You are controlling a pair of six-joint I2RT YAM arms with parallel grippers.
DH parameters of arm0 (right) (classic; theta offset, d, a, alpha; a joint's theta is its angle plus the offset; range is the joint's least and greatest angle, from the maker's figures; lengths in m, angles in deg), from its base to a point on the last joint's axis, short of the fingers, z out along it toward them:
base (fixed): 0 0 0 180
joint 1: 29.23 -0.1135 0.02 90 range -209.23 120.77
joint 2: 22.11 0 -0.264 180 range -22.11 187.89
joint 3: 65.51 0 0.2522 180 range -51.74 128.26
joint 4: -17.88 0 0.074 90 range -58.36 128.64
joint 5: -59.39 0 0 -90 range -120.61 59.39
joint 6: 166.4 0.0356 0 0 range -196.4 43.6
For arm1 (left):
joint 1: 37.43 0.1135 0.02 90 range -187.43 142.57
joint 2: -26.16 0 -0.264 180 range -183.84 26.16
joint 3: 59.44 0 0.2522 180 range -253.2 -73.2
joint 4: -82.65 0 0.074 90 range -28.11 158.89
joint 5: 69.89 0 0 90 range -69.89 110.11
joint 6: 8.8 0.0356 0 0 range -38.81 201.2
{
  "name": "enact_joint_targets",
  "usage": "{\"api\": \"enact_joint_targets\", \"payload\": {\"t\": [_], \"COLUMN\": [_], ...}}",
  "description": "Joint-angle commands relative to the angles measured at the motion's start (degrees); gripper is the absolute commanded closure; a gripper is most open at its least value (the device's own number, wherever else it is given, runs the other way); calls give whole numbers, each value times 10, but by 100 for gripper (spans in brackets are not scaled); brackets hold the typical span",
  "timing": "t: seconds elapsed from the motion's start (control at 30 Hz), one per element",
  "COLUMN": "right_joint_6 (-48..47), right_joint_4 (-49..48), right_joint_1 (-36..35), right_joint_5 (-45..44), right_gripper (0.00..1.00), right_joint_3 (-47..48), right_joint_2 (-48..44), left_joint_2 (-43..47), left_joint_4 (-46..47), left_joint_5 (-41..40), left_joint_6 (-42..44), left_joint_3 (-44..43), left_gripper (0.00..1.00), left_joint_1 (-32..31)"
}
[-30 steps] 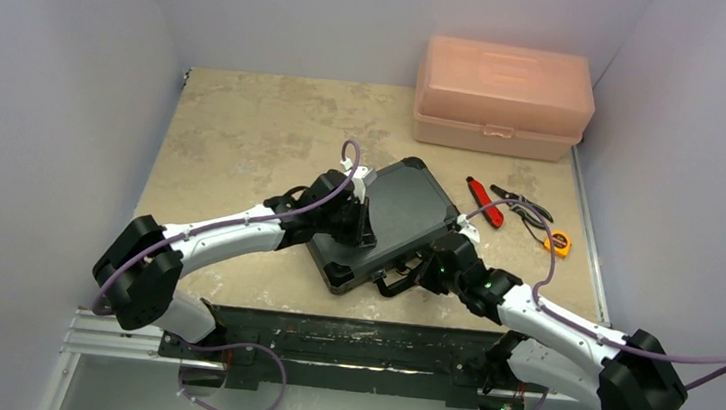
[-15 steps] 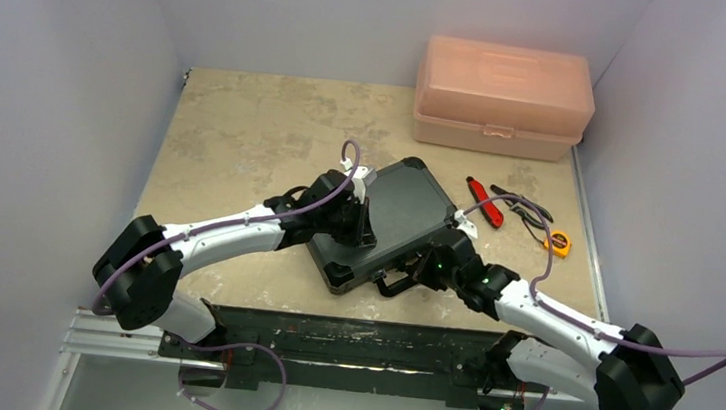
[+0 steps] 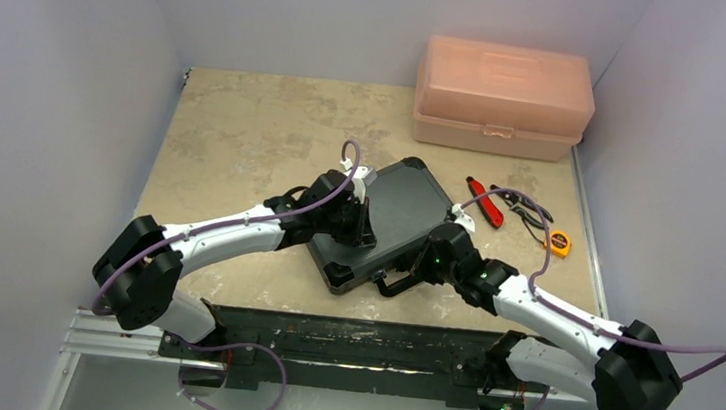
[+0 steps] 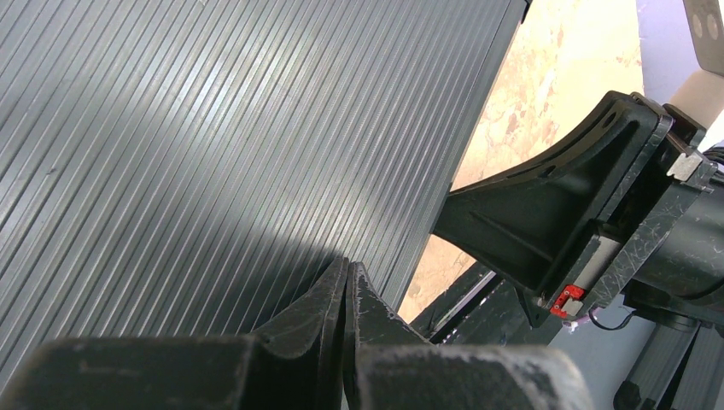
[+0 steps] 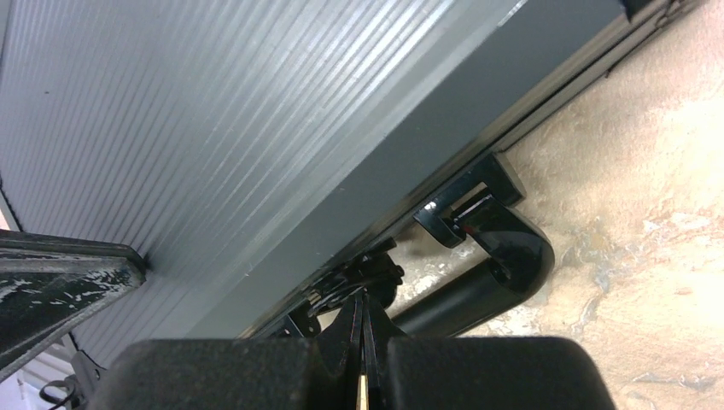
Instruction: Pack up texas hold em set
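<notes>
My left arm (image 3: 226,232) reaches forward and to the right, the wrist tipped down. My left gripper (image 4: 346,278) has its fingers pressed flat together. My right arm (image 3: 549,318) stretches low toward the left, and my right gripper (image 5: 362,303) is pinched tip to tip with no gap.

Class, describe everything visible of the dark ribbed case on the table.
The case is dark grey, hard-looking, finely ribbed on top, closed, lying flat and diagonal on the table. A black loop handle sits on its near edge. The left gripper, shut, touches that top with its tips; the right gripper, shut, noses at latch hardware beside the handle.
</notes>
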Motion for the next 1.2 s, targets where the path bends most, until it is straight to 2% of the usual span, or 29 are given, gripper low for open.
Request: {"api": "enact_joint_targets", "payload": {"t": [0.0, 0.7, 1.17], "right_joint_6": [-12, -24, -12], "right_joint_4": [-11, -1, 16], "right_joint_1": [2, 2, 2], "right_joint_5": [-15, -16, -31], "right_gripper": [100, 100, 93], "right_joint_3": [32, 71, 14], "right_joint_2": [8, 16, -33], "left_joint_2": [-18, -19, -17], "left_joint_4": [-105, -105, -104], "left_joint_5": [-21, -22, -22], "left_joint_6": [15, 15, 15], "left_joint_3": [31, 33, 33], "left_gripper": [100, 100, 100], "left_joint_1": [-7, -7, -7]}}
